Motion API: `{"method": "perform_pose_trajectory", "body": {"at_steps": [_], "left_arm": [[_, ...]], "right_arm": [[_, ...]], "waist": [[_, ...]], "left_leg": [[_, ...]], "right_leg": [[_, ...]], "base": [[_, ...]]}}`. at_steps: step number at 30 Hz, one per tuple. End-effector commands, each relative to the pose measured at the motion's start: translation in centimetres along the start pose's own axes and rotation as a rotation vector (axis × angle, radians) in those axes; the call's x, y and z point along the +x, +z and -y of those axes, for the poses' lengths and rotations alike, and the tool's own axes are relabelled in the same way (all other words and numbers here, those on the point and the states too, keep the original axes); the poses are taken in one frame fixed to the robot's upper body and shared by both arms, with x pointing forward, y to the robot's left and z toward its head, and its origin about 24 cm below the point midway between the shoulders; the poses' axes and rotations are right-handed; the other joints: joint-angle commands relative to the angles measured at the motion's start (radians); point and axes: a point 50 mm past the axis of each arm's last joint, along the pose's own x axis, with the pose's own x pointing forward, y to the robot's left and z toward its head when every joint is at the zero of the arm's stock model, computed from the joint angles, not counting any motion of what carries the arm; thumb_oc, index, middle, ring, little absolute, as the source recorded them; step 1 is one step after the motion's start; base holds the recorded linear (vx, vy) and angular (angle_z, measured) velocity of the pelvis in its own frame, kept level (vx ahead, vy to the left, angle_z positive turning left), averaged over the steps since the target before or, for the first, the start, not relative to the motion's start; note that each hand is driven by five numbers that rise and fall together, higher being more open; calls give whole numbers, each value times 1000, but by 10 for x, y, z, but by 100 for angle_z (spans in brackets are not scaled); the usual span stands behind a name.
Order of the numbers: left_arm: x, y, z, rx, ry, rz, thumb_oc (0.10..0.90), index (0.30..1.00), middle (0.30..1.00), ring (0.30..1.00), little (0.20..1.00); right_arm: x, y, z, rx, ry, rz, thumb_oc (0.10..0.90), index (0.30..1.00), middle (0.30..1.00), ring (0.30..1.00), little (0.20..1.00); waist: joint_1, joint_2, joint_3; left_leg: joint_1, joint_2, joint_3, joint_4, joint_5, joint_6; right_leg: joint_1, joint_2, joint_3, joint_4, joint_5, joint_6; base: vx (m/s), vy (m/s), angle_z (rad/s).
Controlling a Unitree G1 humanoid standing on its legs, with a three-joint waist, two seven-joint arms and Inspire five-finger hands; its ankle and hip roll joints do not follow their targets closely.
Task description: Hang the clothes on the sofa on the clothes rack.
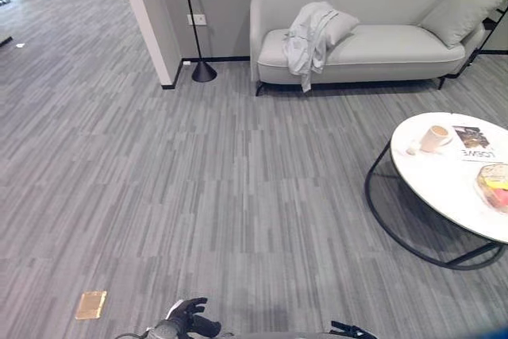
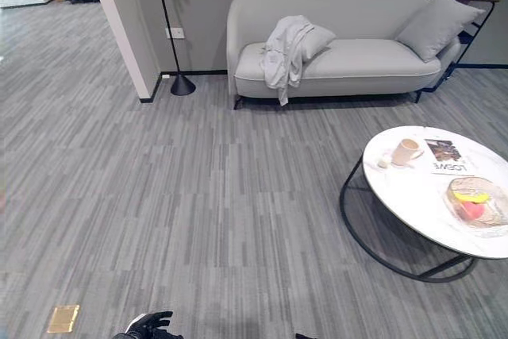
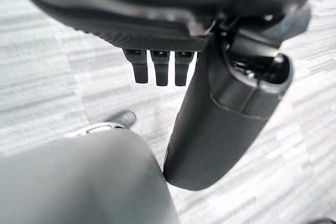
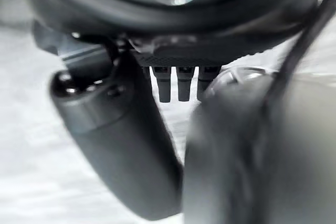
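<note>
One garment [image 1: 310, 39] on sofa [image 1: 397, 45], well beyond left hand [image 1: 189, 320].

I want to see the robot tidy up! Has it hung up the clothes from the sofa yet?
Not yet, nothing is done. The pale garment is draped over the sofa seat and a small pillow, across the floor from the robot. The left hand and right hand hang open and empty. Walking over, picking it up and hanging it are all left.

Pale grey garment [image 1: 309, 37] on light grey sofa [image 1: 397, 45]; grey striped floor [image 1: 198, 196]
</note>
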Motion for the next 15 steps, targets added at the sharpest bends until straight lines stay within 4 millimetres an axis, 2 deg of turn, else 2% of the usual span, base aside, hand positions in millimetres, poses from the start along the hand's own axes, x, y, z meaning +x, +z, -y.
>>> {"method": "perform_pose_trajectory", "body": {"at_steps": [1, 3, 4, 7, 9, 10, 12, 13, 15], "left_arm": [[-1, -9, 11, 68, -46, -46, 800, 900, 900, 900, 900], [-1, -10, 10, 127, -48, -52, 800, 900, 900, 900, 900], [-1, -9, 9, 150, -49, -50, 800, 900, 900, 900, 900], [0, -4, 7, 191, -44, -37, 800, 900, 900, 900, 900], [2, 8, 7, 225, -43, 6, 800, 900, 900, 900, 900], [3, 17, 9, 247, -43, 39, 800, 900, 900, 900, 900], [5, 34, 13, 282, -52, 96, 800, 900, 900, 900, 900], [5, 41, 16, 305, -60, 120, 800, 900, 900, 900, 900], [5, 43, 18, 333, -71, 129, 800, 900, 900, 900, 900]], "right_arm": [[-1, -29, -13, 78, 30, -112, 800, 900, 900, 900, 900], [0, -24, -16, 95, 41, -89, 800, 900, 900, 900, 900], [0, -22, -16, 105, 43, -78, 800, 900, 900, 900, 900], [1, -15, -14, 161, 29, -46, 800, 900, 900, 900, 900], [0, -16, -12, 212, 15, -53, 800, 900, 900, 900, 900], [0, -17, -12, 244, 14, -59, 800, 900, 900, 900, 900], [-1, -25, -10, 316, 5, -93, 800, 900, 900, 900, 900], [-3, -31, -6, 364, -19, -120, 800, 900, 900, 900, 900], [-4, -38, -3, 393, -35, -142, 800, 900, 900, 900, 900]], "waist": [[1, 26, 30], [-17, 32, 59], [-20, 35, 70], [-26, 55, 93], [-25, 64, 96], [-26, 66, 95], [-38, 71, 93], [-41, 80, 93], [-53, 86, 82]], "left_leg": [[10, -107, 2, 8, -116, 82], [29, -105, 20, 8, -130, 84], [34, -99, 34, 8, -130, 78], [42, -62, 84, 8, -137, 54], [41, -43, 110, 8, -143, 40], [41, -39, 116, 8, -148, 33], [60, -39, 116, 8, -163, 25], [84, -38, 117, 8, -174, 26], [118, -35, 101, 8, -187, 25]], "right_leg": [[-21, 9, 80, 198, 94, 24], [-138, 20, 130, 334, 31, 7], [-175, 44, 141, 333, -1, -1], [-199, 111, 75, 153, -52, -2], [-208, 159, 54, -52, -35, 9], [-211, 190, 77, -173, -8, 20], [-226, 225, 172, -361, 52, 49], [-227, 227, 247, -453, 95, 67], [-227, 220, 290, -453, 106, 68]], "base": [[103, 161, 19], [53, 28, 2], [60, -76, -17], [121, -134, -45], [136, -172, -34], [229, -193, -23], [399, -184, -36], [544, -186, -17], [608, -246, 1]]}}
